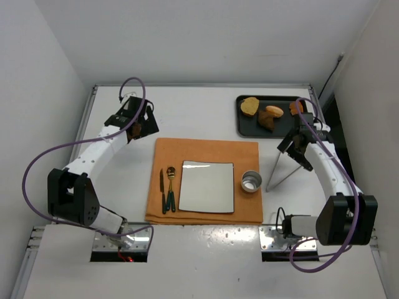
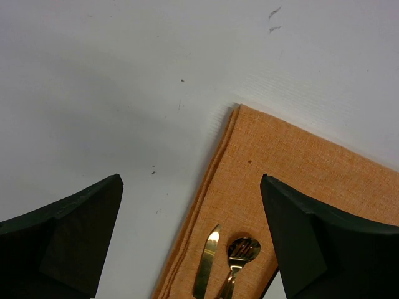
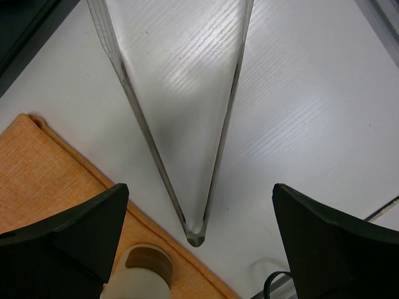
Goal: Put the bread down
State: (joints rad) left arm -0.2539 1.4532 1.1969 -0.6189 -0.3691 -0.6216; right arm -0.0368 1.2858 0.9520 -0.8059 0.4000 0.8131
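The bread [image 1: 295,108], a small orange-brown piece, lies at the right end of the black tray [image 1: 247,128] at the back right, partly behind the right arm's purple cable. My right gripper [image 1: 300,148] hangs open and empty just in front of the tray. In the right wrist view it [image 3: 199,187] is over the metal tongs [image 3: 187,124] lying on the table. My left gripper [image 1: 138,124] is open and empty at the back left; in its wrist view it [image 2: 191,179] is over the far left corner of the orange placemat [image 2: 280,156].
The tray also holds a tan round slice [image 1: 250,106], a pale oval bun [image 1: 274,111] and a dark brown piece [image 1: 267,122]. On the placemat [image 1: 206,152] are a square plate [image 1: 207,186], a metal cup [image 1: 251,181], a gold knife [image 1: 162,187] and a spoon [image 1: 171,180].
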